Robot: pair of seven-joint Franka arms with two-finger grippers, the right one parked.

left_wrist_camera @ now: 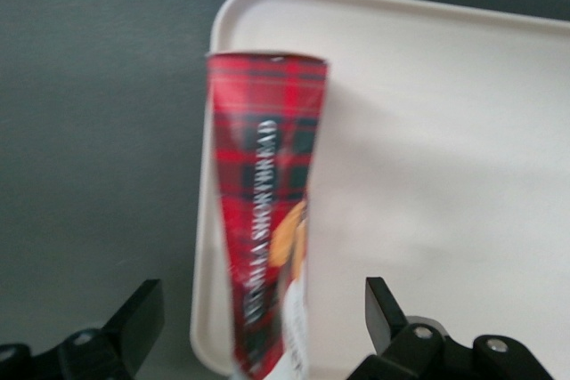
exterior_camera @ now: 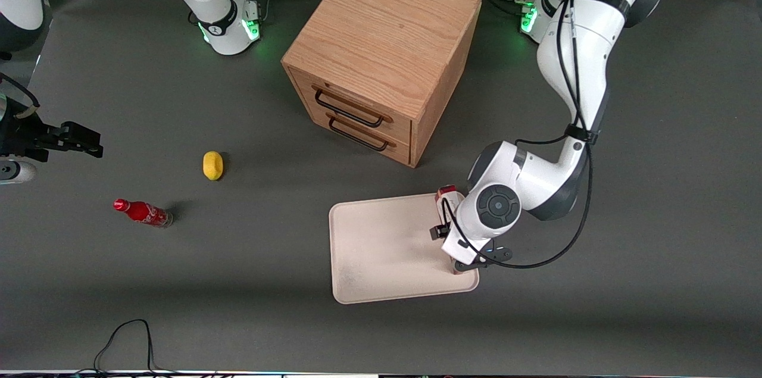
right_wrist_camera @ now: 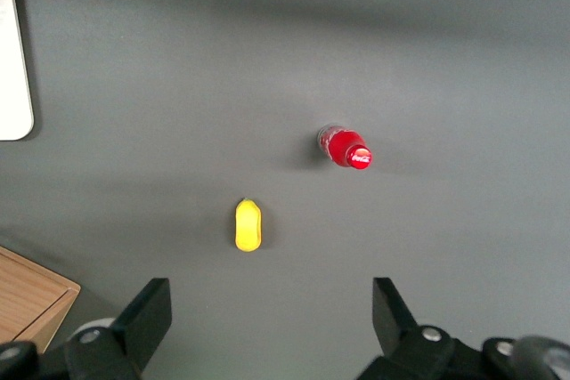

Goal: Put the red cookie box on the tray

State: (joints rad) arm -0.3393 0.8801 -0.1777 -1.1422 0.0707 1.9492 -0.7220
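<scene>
Grey matting is covering the whole table, and your left gripper (left_wrist_camera: 258, 327) is hovering over the working-arm edge of the tray (exterior_camera: 381, 247), fingers spread apart with the red cookie box (left_wrist_camera: 265, 211) lying between them, untouched. You are looking at the release step: the box is resting along the tray's rim, seemingly inside it. Next you are lifting straight up, avoiding nudging the box
</scene>
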